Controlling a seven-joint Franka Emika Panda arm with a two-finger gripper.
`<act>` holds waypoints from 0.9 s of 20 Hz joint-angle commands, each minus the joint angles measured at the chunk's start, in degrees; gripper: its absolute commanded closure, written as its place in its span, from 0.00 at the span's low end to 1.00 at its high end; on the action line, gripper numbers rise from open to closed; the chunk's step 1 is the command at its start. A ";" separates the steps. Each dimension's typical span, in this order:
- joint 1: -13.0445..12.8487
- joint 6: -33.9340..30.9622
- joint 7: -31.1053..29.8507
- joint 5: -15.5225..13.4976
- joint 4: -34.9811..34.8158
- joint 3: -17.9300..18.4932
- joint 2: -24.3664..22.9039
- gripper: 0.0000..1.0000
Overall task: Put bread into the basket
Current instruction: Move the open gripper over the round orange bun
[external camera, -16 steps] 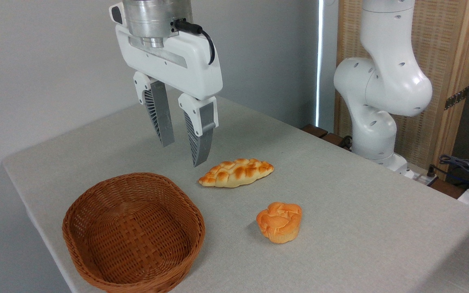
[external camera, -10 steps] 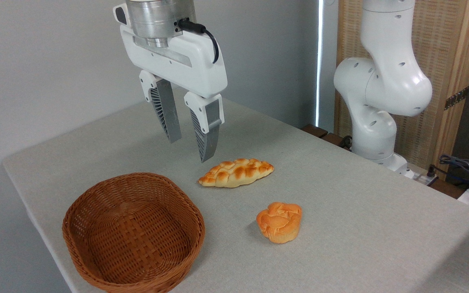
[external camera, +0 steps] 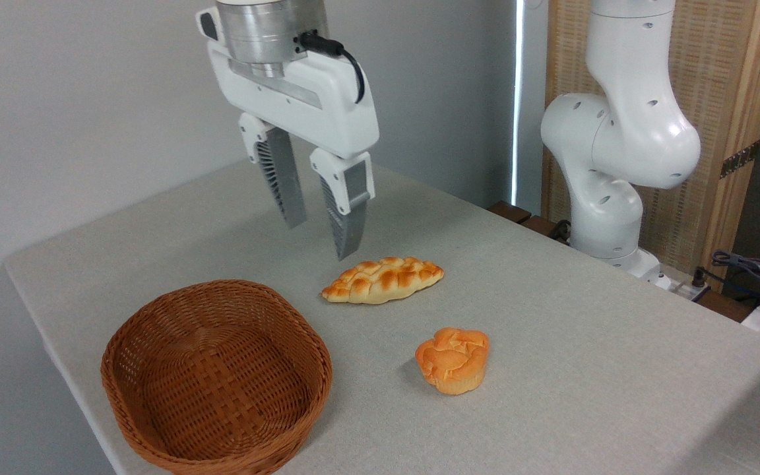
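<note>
The bread (external camera: 453, 359), a small orange-golden bun with a swirled top, sits upright on the grey table right of centre. The basket (external camera: 216, 377), an oval of reddish-brown wicker, stands empty at the front left. My gripper (external camera: 322, 241) hangs open in the air above the table, behind the basket and up to the left of the bun. Nothing is between its grey fingers (external camera: 349, 218).
A long flat braided loaf (external camera: 382, 280) lies between the gripper and the bun, just below and right of the fingertips. The arm's white base (external camera: 607, 165) stands at the table's far right edge. Cables (external camera: 753, 270) lie at the right, off the table.
The gripper has moved right and slightly up, staying open. Both breads and the basket have not moved.
</note>
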 commanded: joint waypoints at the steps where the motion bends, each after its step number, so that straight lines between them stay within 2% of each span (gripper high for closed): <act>1: -0.10 1.17 5.55 0.12 -10.59 0.59 -8.15 0.00; 3: -0.10 4.41 5.91 0.38 -14.63 0.68 -10.61 0.00; 6: -0.36 6.63 9.76 4.50 -20.61 0.76 -14.56 0.00; 8: -0.36 6.98 13.54 6.18 -23.34 0.85 -16.06 0.00; 11: -0.36 8.11 15.06 6.18 -24.58 1.99 -16.07 0.00; 15: -0.19 14.70 15.06 7.49 -29.49 2.69 -15.81 0.00; 18: -0.18 14.80 15.06 7.68 -29.68 2.70 -14.67 0.00</act>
